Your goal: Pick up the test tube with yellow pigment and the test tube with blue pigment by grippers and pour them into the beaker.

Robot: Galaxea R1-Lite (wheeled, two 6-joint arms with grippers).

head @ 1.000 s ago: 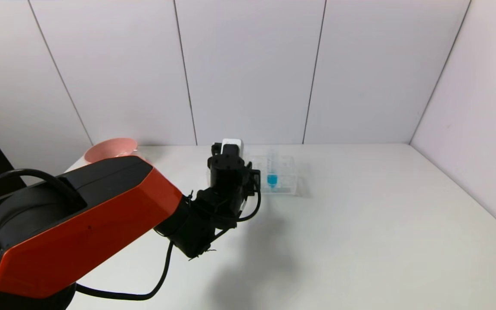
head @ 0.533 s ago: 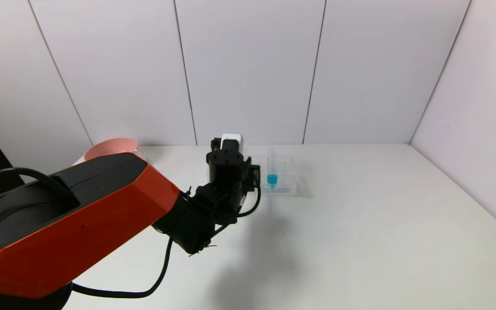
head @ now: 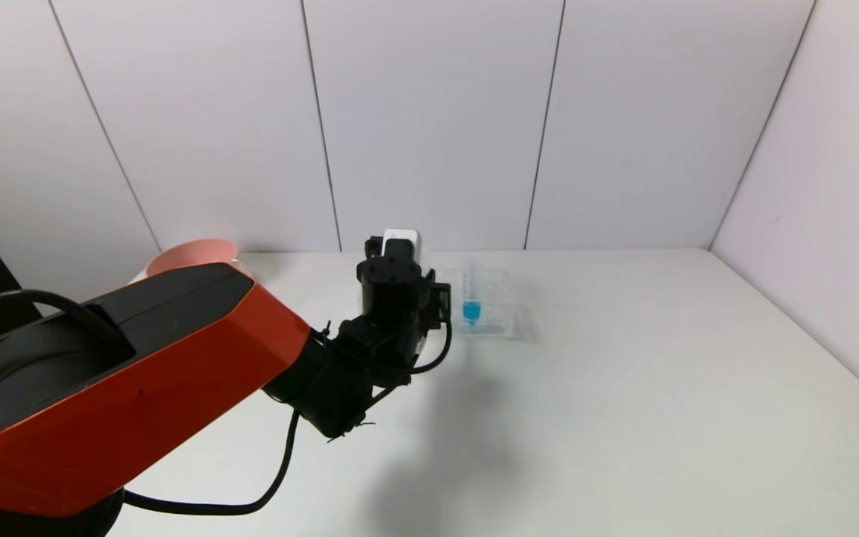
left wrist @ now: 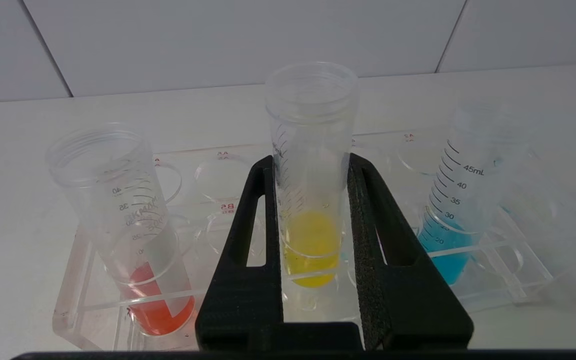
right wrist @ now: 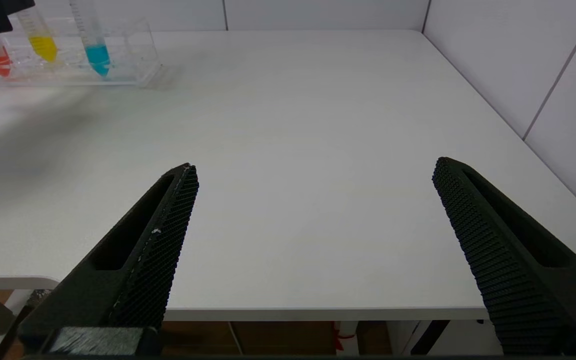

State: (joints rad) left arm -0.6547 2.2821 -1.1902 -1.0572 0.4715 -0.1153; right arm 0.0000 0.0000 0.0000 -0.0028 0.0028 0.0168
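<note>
The test tube with yellow pigment (left wrist: pixel 311 200) is standing upright in the middle of the clear tube rack (left wrist: pixel 93 305): a slim clear graduated tube, open at the top, yellow liquid pooling in its rounded tip. The left gripper (left wrist: pixel 313 235) is clamping it, jaws pressing narrow against both sides of the tube, just above the rack. The test tube with blue pigment (left wrist: pixel 460 200) is sitting in the rack on one side of the yellow one, printed scale showing, blue liquid at its tip. A like tube with red-orange liquid (left wrist: pixel 133 225) is leaning in the rack on the other side.

The right gripper (right wrist: pixel 313 240) is hanging well away from the rack, over the near edge of the surface (head: pixel 623 388), jaws spread wide and holding nothing.

The surface is plain white. A pink bowl (head: pixel 191 257) is showing well to the left of the rack, partly behind the left arm. Pale panelled walls (head: pixel 429 112) are enclosing the surface behind and to the right of the rack.
</note>
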